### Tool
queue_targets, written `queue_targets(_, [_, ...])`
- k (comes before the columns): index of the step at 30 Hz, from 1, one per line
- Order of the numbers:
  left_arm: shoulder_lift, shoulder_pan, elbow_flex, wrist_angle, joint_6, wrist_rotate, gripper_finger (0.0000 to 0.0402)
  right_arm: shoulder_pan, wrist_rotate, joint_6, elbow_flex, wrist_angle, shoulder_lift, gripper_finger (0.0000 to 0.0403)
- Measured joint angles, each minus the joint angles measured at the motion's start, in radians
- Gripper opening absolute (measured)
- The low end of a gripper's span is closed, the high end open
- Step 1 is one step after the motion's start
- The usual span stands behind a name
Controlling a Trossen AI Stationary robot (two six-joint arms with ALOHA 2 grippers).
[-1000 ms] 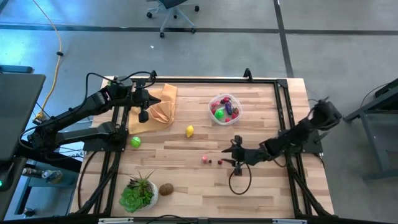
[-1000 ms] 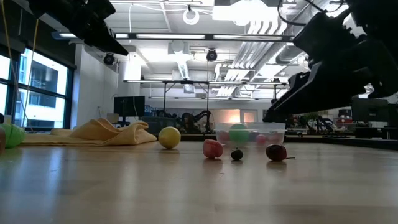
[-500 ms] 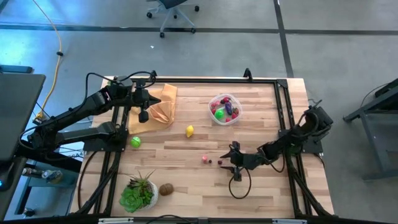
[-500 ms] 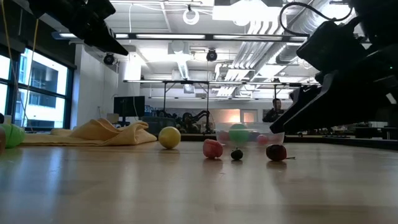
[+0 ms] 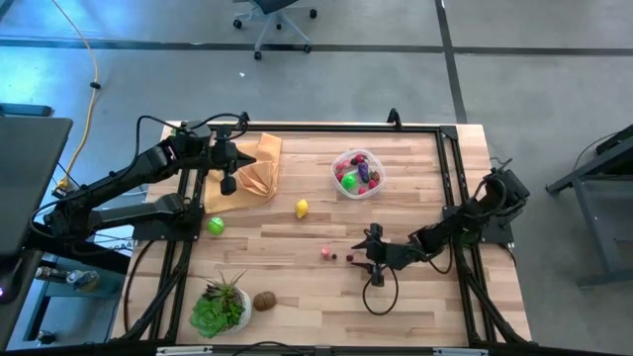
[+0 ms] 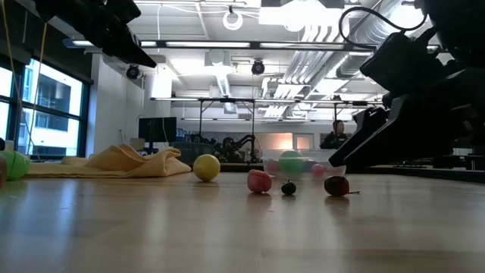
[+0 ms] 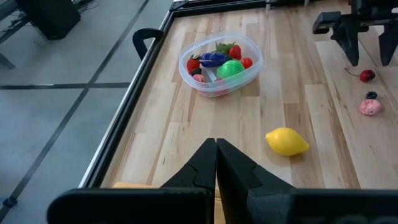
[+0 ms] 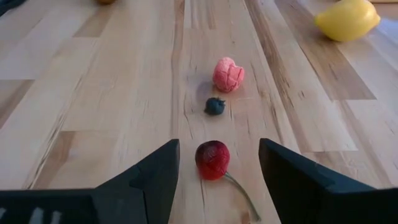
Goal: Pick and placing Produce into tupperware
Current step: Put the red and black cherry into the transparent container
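The red cherry-like piece [image 8: 212, 159] lies on the table between the open fingers of my right gripper [image 8: 219, 149], which stand on either side without touching it. Beyond it in a row lie a small dark berry [image 8: 215, 106] and a pink piece [image 8: 228, 74]. In the high view my right gripper [image 5: 364, 257] is low over the table's near-middle. The clear tupperware [image 5: 358, 173] holds several pieces. A yellow lemon [image 5: 302, 208], a green ball [image 5: 216, 224] and a brown piece [image 5: 264, 300] lie loose. My left gripper [image 7: 216, 149] is shut and waits above the cloth's edge.
A tan-orange cloth [image 5: 250, 170] lies at the far left. A leafy plant in a white pot [image 5: 220, 307] stands at the near left edge, next to the brown piece. A black frame rail [image 5: 450, 188] runs along the table's right side. A person shows in the room behind.
My right gripper has come down toward the table and a little toward the near edge, and its open fingers now flank the red cherry-like piece. The produce has stayed where it was.
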Motion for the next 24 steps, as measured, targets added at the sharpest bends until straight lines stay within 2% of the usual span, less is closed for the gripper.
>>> queue_targets(6, [0.0, 0.0, 0.0, 0.0, 0.0, 0.0, 0.0003, 0.0, 0.002, 0.002, 0.007, -0.012, 0.002, 0.0212])
queue_targets(13, [0.0, 0.0, 0.0, 0.0, 0.0, 0.0, 0.0003, 0.0, 0.01, -0.014, 0.083, -0.099, 0.071, 0.0212])
queue_targets(24, [0.0, 0.0, 0.0, 0.0, 0.0, 0.0, 0.0003, -0.001, 0.027, 0.054, 0.086, -0.111, 0.075, 0.0212])
